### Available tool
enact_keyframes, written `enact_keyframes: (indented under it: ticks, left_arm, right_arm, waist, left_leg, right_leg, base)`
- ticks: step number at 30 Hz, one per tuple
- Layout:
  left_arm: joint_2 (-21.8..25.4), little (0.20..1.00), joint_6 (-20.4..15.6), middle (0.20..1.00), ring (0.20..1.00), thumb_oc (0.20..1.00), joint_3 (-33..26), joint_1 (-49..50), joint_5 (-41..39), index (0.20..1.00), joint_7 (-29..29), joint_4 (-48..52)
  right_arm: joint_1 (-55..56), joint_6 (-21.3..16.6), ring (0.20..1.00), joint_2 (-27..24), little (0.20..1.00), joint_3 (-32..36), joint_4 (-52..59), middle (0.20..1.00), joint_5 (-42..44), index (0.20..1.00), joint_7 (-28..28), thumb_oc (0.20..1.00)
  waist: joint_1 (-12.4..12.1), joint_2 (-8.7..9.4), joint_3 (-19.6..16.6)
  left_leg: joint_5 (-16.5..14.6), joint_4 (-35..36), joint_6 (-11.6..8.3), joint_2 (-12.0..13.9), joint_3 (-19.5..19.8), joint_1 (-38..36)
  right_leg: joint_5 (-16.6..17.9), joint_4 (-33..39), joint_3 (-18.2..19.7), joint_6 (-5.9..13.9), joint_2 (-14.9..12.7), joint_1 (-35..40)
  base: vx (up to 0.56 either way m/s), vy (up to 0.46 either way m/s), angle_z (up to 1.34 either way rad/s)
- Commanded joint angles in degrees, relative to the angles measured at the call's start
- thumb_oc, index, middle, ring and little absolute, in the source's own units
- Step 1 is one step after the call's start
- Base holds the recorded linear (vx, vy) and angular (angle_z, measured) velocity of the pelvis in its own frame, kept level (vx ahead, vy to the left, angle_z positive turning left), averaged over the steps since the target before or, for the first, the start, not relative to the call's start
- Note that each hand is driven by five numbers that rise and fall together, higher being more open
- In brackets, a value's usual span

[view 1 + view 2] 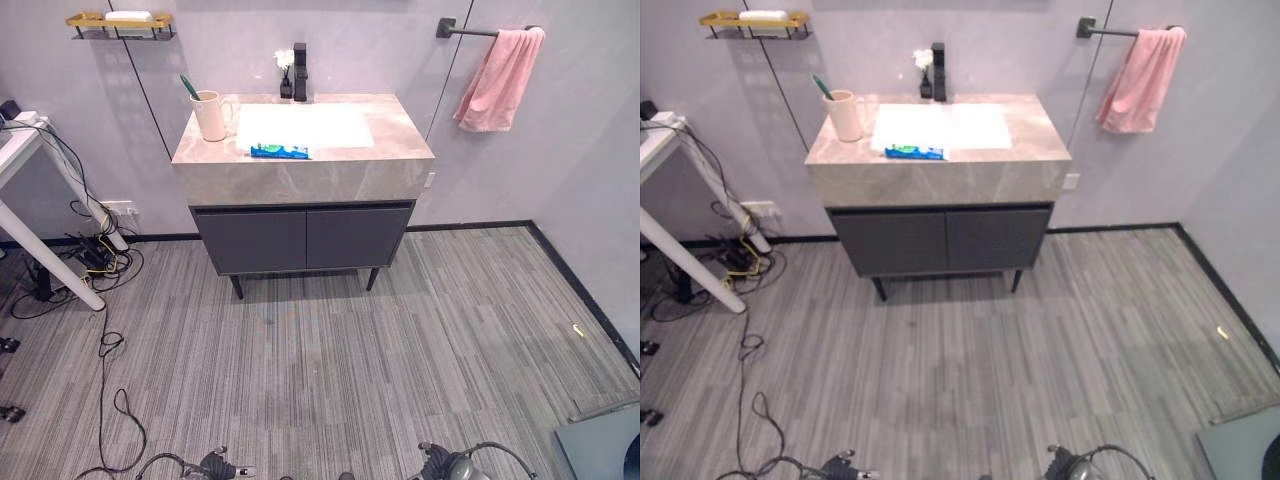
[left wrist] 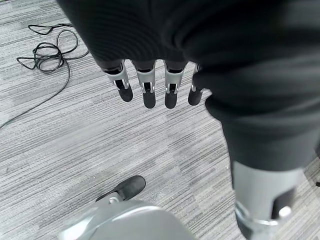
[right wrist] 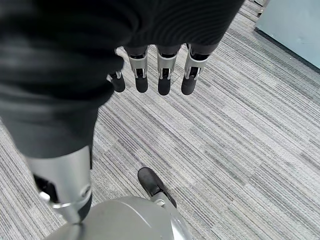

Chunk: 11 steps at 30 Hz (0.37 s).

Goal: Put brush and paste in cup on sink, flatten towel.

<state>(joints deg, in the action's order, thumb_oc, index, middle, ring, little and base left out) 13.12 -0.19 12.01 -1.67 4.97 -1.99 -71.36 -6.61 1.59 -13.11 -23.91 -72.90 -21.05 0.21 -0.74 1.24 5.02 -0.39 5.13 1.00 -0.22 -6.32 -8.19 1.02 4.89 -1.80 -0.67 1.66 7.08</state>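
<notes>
A beige cup (image 1: 210,115) stands at the left of the marble sink counter (image 1: 398,142), with a green toothbrush (image 1: 188,87) leaning in it. A blue and green toothpaste tube (image 1: 279,152) lies flat at the front edge of the white basin. A pink towel (image 1: 497,80) hangs bunched on the dark wall bar (image 1: 470,31) to the right. Both hands hang low over the grey floor, far from the sink. The left hand (image 2: 149,92) has straight fingers and holds nothing. The right hand (image 3: 164,80) is likewise open and empty.
A black faucet (image 1: 300,72) and a small vase of white flowers (image 1: 285,72) stand behind the basin. A gold shelf (image 1: 120,22) hangs on the wall at upper left. A white table (image 1: 40,215) with cables (image 1: 100,258) stands at left; a grey-blue mat (image 1: 600,440) lies at lower right.
</notes>
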Motion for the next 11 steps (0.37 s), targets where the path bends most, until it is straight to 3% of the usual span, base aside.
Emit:
enact_keyframes:
  ticks: [1,11]
  left_arm:
    - [-1.0,1.0,-0.3,1.0,1.0,1.0,-0.1,-2.2,0.0,1.0,0.4,-4.2]
    - [-1.2,1.0,-0.1,1.0,1.0,1.0,-1.6,-1.1,-0.6,1.0,0.2,-5.8]
  right_arm:
    - [-0.2,0.1,1.0,0.6,1.0,-2.2,-2.9,1.0,1.0,1.0,1.0,1.0]
    - [1.2,-0.3,1.0,0.4,1.0,-0.2,-1.6,1.0,4.8,1.0,0.7,1.0]
  waist:
    - [0.2,1.73,-0.6]
    - [0.3,1.66,-0.5]
  left_leg:
    - [-4.0,-0.1,2.02,-2.8,0.8,-1.9]
    - [-4.0,-0.1,1.13,-2.1,1.5,-2.5]
  right_leg:
    - [2.8,-2.3,-1.3,5.7,-7.1,-0.7]
    - [2.8,-0.5,-2.4,5.4,-6.7,0.8]
  base:
    - [0.01,-0.033,-0.04]
    - [0.0,-0.037,0.01]
